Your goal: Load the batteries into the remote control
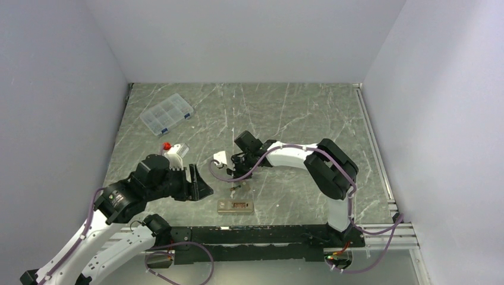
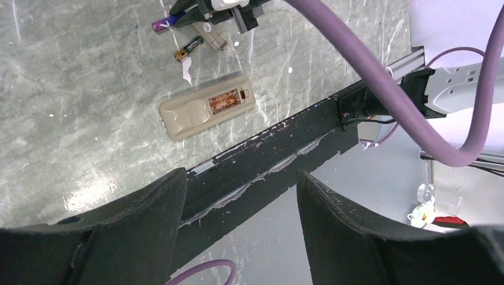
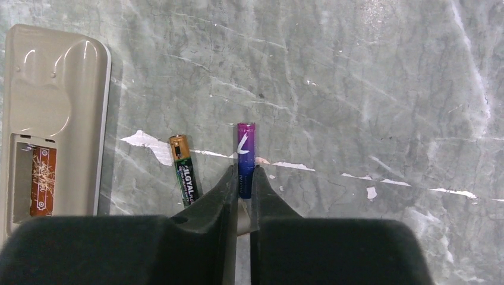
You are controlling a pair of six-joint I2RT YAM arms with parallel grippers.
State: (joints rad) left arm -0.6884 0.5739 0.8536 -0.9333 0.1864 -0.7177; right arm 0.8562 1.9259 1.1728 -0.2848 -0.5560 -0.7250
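The remote control (image 1: 235,206) lies back up near the front edge, with its battery bay (image 3: 35,181) open and empty; it also shows in the left wrist view (image 2: 206,105). My right gripper (image 3: 242,178) is shut on the near end of a purple-blue battery (image 3: 245,155), low at the table surface. A second battery (image 3: 183,169), green-black with a gold end, lies on the table just left of it, between the gripper and the remote. My left gripper (image 1: 199,181) is open and empty, held above the table left of the remote.
A clear compartmented box (image 1: 167,113) sits at the back left. A small red-capped item (image 1: 168,145) lies behind my left arm. A beige flat piece (image 2: 215,39) lies under the right gripper. The black base rail (image 2: 279,148) runs along the near edge.
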